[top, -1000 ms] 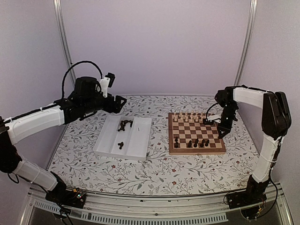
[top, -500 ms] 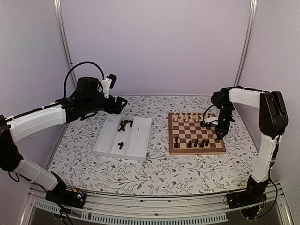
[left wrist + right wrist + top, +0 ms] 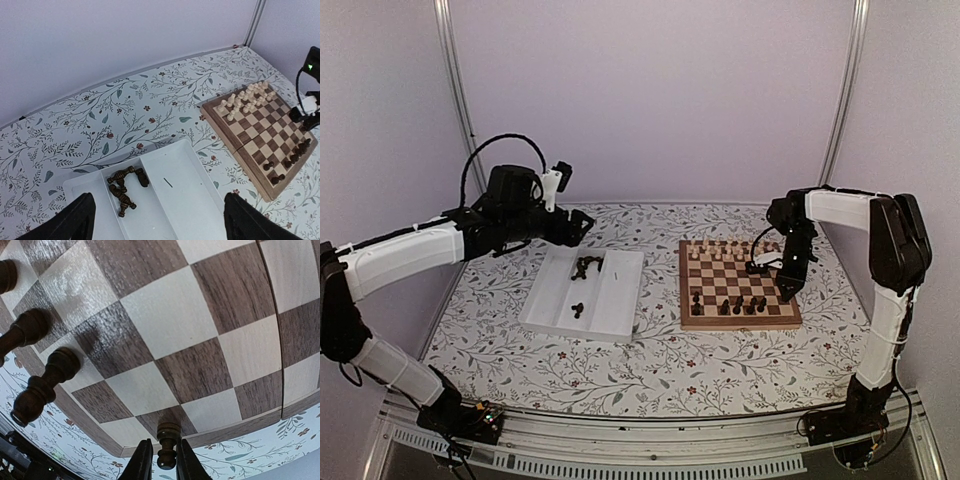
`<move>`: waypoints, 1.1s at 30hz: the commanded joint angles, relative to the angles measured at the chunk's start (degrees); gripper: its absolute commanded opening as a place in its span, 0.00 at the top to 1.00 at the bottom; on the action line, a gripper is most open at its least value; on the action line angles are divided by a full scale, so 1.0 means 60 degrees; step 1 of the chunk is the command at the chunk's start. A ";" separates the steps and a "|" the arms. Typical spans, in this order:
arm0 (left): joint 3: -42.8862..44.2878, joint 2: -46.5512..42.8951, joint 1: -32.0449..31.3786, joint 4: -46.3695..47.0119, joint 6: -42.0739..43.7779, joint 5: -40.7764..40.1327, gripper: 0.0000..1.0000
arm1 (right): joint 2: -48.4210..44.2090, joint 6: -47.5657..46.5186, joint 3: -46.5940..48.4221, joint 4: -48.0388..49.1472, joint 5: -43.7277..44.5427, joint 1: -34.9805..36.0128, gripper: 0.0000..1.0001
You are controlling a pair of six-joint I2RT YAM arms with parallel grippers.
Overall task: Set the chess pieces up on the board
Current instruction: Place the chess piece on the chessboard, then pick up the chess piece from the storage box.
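Observation:
The board (image 3: 738, 272) lies right of centre, with several dark chess pieces (image 3: 740, 304) standing along its near rows. My right gripper (image 3: 788, 290) points down at the board's right edge. In the right wrist view a dark piece (image 3: 168, 437) stands on a dark edge square between the fingers (image 3: 142, 460). The jaws are slightly parted, with a thin gap showing on the left side of the piece's neck. More dark pieces (image 3: 125, 187) lie loose in the white tray (image 3: 190, 200). My left gripper (image 3: 160, 225) hangs wide open above that tray, holding nothing.
Pale wooden pieces (image 3: 725, 250) fill the board's far rows. Several other dark pieces (image 3: 42, 385) stand to the left of my right gripper. The tray (image 3: 620, 300) has three compartments, and one more dark piece (image 3: 577, 309) lies near its front. Walls close in the floral table.
The right gripper has shifted slightly left and down over the board's right edge. The left arm has edged a little to the right above the tray.

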 commanded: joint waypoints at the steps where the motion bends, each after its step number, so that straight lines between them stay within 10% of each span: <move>1: 0.0316 0.0200 0.0105 -0.0107 -0.0050 0.0192 0.09 | 0.0153 0.0120 0.0154 -0.0082 -0.0028 0.0068 0.81; 16: 0.0378 0.0400 0.0086 -0.0322 -0.0040 0.0053 0.11 | -0.0113 0.0203 0.0510 -0.0142 -0.0242 0.0103 0.76; 22: 0.1446 0.1046 -0.0275 -0.2653 0.0222 -0.0720 0.25 | -0.1248 0.0230 0.1019 -0.0559 -0.1106 -0.0134 0.71; 28: 0.1753 0.1949 -0.0319 -0.4590 -0.0358 0.0539 0.54 | -0.3180 0.0959 -0.0320 0.2179 -0.2133 -0.0451 0.66; 33: 0.1989 0.2472 -0.0657 -0.5912 -0.0589 0.0911 0.59 | -0.4472 0.1960 -0.2086 0.5096 -0.2652 -0.0536 0.64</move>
